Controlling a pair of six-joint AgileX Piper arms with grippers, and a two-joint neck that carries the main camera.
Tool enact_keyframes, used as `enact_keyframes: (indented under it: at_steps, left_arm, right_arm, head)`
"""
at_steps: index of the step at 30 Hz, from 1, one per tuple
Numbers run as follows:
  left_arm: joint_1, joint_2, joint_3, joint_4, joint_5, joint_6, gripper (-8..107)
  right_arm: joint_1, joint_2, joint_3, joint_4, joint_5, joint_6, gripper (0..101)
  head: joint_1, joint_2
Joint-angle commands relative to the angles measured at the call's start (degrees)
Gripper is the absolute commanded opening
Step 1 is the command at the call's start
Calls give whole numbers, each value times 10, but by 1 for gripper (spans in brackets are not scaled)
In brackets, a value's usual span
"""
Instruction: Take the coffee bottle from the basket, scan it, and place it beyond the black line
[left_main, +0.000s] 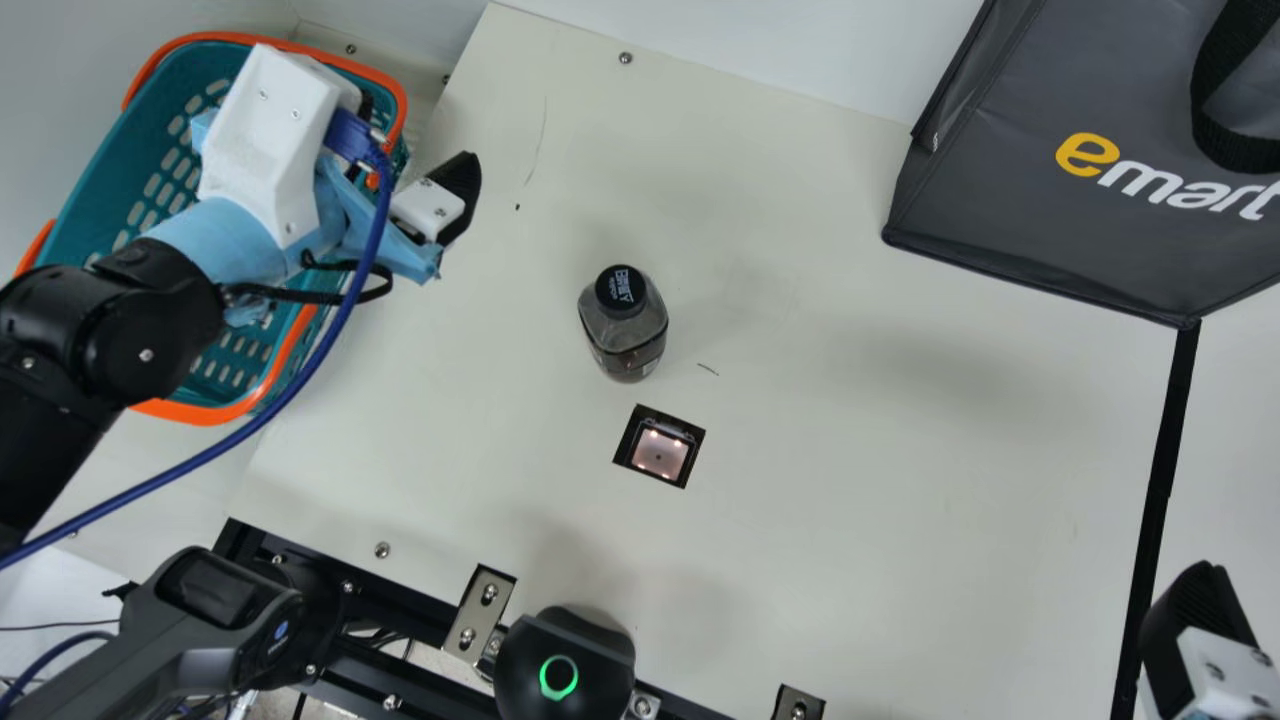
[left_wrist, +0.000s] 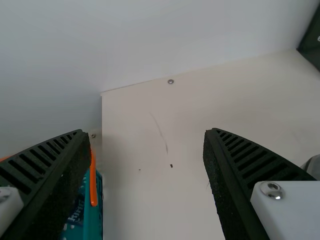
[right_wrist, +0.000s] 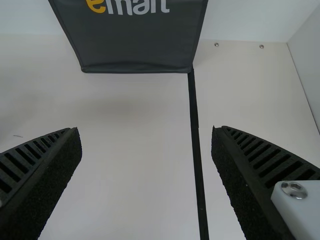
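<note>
- Just beyond your scanner window (left_main: 658, 455), the coffee bottle (left_main: 625, 340) stands upright on the cream counter (left_main: 850, 520), near the window but apart from it, with its black cap (left_main: 619, 288) on.
- Far to the window's left you have the teal basket (left_main: 195, 411) with its orange rim and handles, and your left gripper (left_main: 418, 137) hangs over its edge. In the left wrist view you see its jaws spread wide, holding nothing.
- Well to the window's right, your right gripper (left_main: 1205, 625) is beside the black line (left_main: 1160, 480). Its jaws are also wide apart and empty; in the right wrist view you can see the line between them.
- Beyond and to the right of the window sits your dark grey bag (left_main: 1000, 180), a lower corner of it meeting the line's far end.
- On the window's near side, you have a round black device (left_main: 540, 640) with a glowing green ring; farther left of the window is a grey device (left_main: 215, 610).
- The bottle is on the window's side of the line.
</note>
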Motion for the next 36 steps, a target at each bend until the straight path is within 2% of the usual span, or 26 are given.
enact_keyframes:
  at_steps: [1, 17, 28, 36]
  left_arm:
    - [6, -1, 1, -3, -3, 5, 90]
    - [34, 3, 1, -45, -13, 46, 90]
    - [31, -8, -2, -59, 8, 54, 90]
    - [3, -24, 1, -43, 31, 23, 90]
  right_arm:
    - [0, 0, 0, 0, 0, 0, 91]
    - [0, 0, 0, 0, 0, 0, 91]
    - [0, 0, 0, 0, 0, 0, 91]
    - [0, 0, 0, 0, 0, 0, 91]
  head:
    - [-15, 1]
    - [-15, -199]
    - [-15, -199]
    - [-15, -199]
